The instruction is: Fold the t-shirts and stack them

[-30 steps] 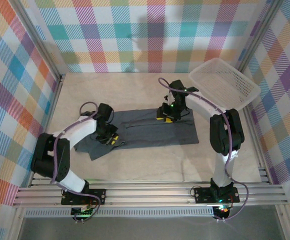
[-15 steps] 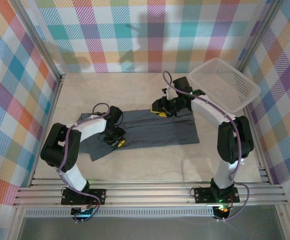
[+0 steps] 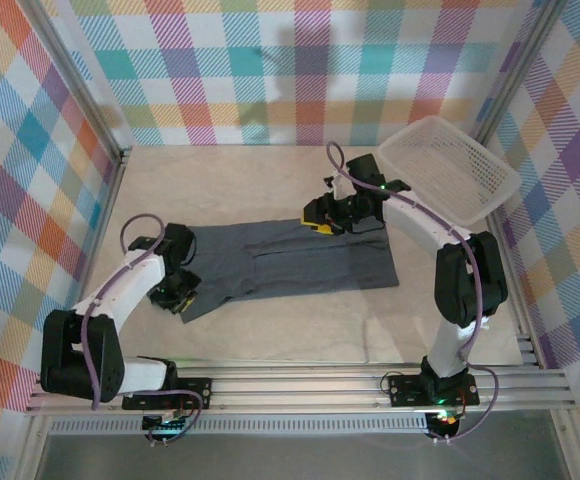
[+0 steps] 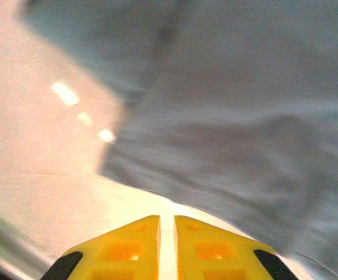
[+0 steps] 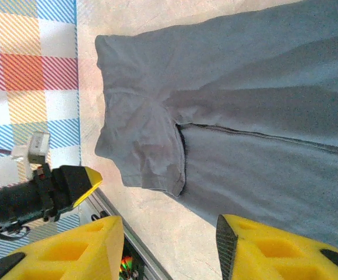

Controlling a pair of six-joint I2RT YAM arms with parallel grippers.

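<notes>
Lying flat across the middle of the table [image 3: 270,335] is the dark grey t-shirt [image 3: 290,262], already narrowed into a long band, with the white basket [image 3: 452,165] well apart at the far right corner. That cloth looks thin, soft and light, so I judge it will sag and slide off any single pinch. The sensible holds are at the corners or along a hem, one claw at each end, so the fold comes over square. The left gripper [image 3: 178,292] is low just beside the shirt's left end, and its wrist view settles its state: the yellow fingers [image 4: 128,249] are pressed together with only a slit between them and nothing caught there. The grey edge [image 4: 227,146] lies ahead of them, blurred. The right gripper [image 3: 318,216] hovers at the far edge near the middle of the band, and its own camera shows it [image 5: 169,251] spread wide, holding nothing. That same camera gives what the overhead cannot: the t-shirt [image 5: 256,105] from close in, a sleeve flap [image 5: 148,154] tucked over onto the body, and a crisp seam running along the cloth. It even catches the left gripper [image 5: 73,182] moving off the shirt's end. From above, the band's outline and both arms read clearly, but whether either claw is open stays too small to tell there.
</notes>
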